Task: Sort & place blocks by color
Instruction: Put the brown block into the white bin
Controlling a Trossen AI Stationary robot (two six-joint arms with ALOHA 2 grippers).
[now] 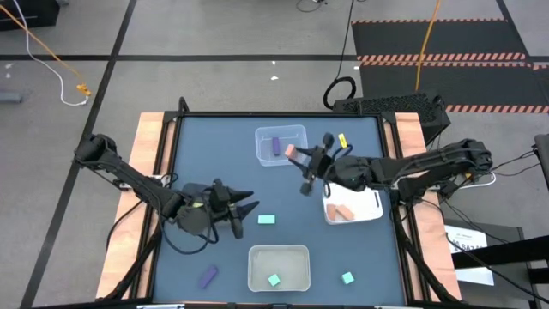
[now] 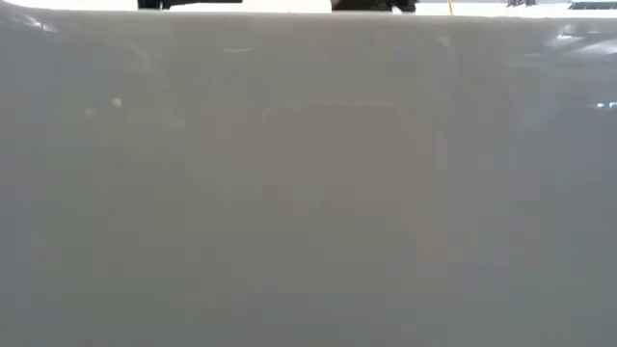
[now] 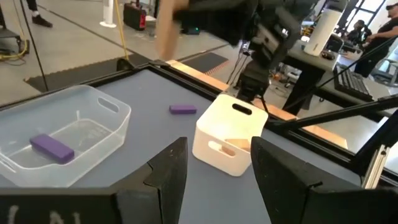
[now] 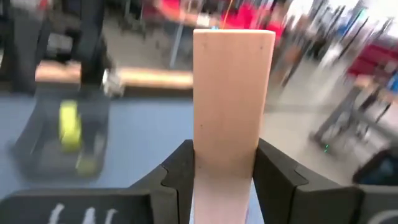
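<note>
your right gripper [image 4: 224, 171] is clamped on a salmon bar [image 4: 232, 106], up just beside the clear tray [image 1: 281, 144] holding a purple block [image 1: 275, 146]. your left gripper [image 1: 244, 209], fingers parted and empty, sits well left of that tray, a teal block [image 1: 267, 220] near its tips.

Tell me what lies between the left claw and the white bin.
High view: one light teal block on the dark mat, between the left claw and the white plastic bin.
</note>
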